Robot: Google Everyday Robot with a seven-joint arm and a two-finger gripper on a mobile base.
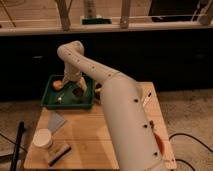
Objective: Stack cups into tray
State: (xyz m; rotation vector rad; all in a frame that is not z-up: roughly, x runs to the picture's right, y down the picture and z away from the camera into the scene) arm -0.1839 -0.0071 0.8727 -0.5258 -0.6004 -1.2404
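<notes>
The dark-green tray [50, 103] sits at the back left of the wooden table. My gripper [75, 89] is over the middle of the tray. A dark brown cup [78, 93] shows right under the gripper, inside the tray; I cannot tell whether the gripper touches it. A cream-white cup [42, 138] stands upright on the table near the front left corner, well apart from the tray and the gripper. A small orange ball [57, 84] lies in the tray's back left part.
My white arm [125, 115] crosses the table's right half. A grey wedge-shaped piece [56, 121] lies in front of the tray. A dark flat block [59, 152] lies by the cream cup. A thin stick [146, 99] lies at the right edge. A dark wall runs behind the table.
</notes>
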